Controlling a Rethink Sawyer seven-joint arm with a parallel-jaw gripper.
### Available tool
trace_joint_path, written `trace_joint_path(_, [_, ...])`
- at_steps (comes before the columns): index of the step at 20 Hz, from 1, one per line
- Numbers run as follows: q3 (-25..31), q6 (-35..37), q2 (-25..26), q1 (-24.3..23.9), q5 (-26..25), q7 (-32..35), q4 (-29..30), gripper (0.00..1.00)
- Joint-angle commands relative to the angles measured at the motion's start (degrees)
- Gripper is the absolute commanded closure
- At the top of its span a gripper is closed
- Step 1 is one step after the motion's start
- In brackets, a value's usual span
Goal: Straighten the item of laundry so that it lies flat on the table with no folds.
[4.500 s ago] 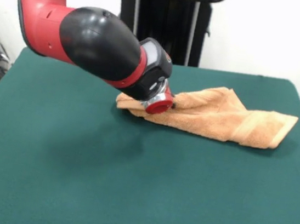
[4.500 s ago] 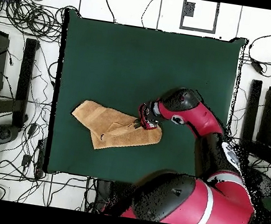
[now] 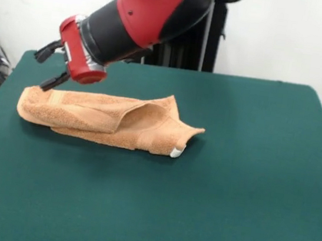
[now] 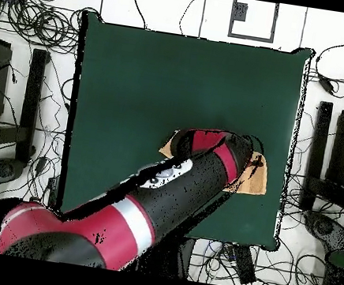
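- White wall stands behind the dark green table (image 3: 241,184) in the front view, with the black pedestal (image 3: 184,37) at the table's far side.
- On the table lies the towel (image 3: 104,120), orange-tan, still folded over on itself lengthwise, with a raised fold running along its middle and a small white tag (image 3: 176,153) at its pointed end.
- The red and black arm (image 3: 145,17) reaches down from the pedestal toward the end of the towel opposite the tag.
- The gripper (image 3: 50,65) hangs above that end with its two black fingers (image 3: 55,81) spread apart, holding nothing; whether the lower finger touches the cloth cannot be told.
- Seen from overhead, the table (image 4: 159,91) sits on a pale floor with tangled cables (image 4: 35,25) beside it.
- The arm (image 4: 160,187) crosses the table from the base side and hides most of the towel (image 4: 256,177); only a corner shows beyond the arm, plus a sliver at its other side.
- The gripper cannot be made out in this view.
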Motion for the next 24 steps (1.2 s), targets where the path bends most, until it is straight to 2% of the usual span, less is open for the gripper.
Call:
trace_joint_path(1, [18.05, -5.83, -4.22, -5.04, 6.56, 4.77, 1.57, 0.0])
trace_joint_path(6, [19.47, -10.14, -5.81, -5.61, 5.18, 4.72, 1.09, 0.0])
trace_joint_path(10, [18.72, -11.16, -6.25, -4.82, 4.44, 5.22, -0.3, 0.0])
trace_joint_path(17, [17.3, -10.48, -5.82, -3.11, 6.01, 7.37, -1.8, 0.0])
trace_joint_path(24, [26.39, -14.43, -8.23, -6.68, 7.04, 4.76, -0.63, 0.0])
